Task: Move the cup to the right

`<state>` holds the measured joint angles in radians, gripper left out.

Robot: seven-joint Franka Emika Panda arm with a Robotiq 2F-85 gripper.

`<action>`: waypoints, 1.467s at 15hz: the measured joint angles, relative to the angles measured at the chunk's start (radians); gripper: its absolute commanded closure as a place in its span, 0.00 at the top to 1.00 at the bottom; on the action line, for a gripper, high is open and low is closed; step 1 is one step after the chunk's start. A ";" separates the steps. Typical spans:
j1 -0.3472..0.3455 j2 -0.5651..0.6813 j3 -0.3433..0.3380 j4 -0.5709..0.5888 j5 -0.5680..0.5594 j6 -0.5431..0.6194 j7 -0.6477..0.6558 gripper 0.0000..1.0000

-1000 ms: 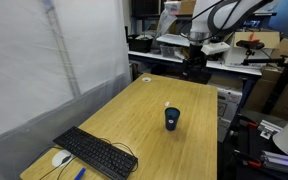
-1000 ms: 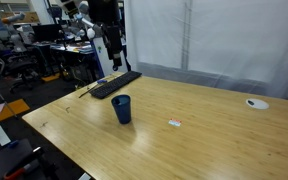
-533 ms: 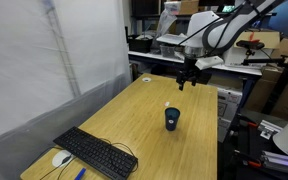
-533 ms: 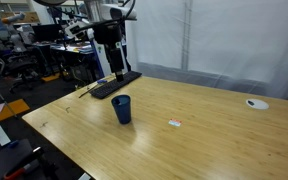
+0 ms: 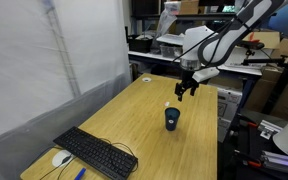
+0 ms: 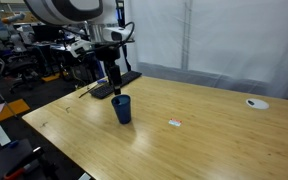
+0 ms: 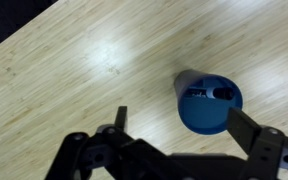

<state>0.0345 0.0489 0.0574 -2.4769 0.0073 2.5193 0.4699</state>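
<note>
wrist view: fingers (image 7: 121, 122) spread wide and empty above the cup (image 7: 208, 103), which stands upright on the worktop (image 7: 74, 60), nearer one finger. risk: an off-centre descent clips the cup and tips it.

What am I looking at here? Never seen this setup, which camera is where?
One robot arm with a two-fingered end effector. Two pictures come from cameras standing off the robot, at different sides of the wooden table; the third looks down from the wrist. On the table: a blue cup, a black keyboard, a white cable grommet and a small white scrap. The end effector is open, holds nothing, and hovers above the table near the cup.
</note>
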 measured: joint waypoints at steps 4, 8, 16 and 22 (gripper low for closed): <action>0.017 0.056 0.000 0.005 0.001 0.068 0.005 1.00; 0.023 0.109 -0.008 0.027 0.004 0.137 0.069 1.00; 0.031 0.129 -0.022 0.042 0.004 0.139 0.110 1.00; 0.044 0.193 -0.032 0.050 0.004 0.148 0.153 1.00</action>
<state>0.0783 0.2419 0.0257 -2.4264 0.0116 2.6672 0.6227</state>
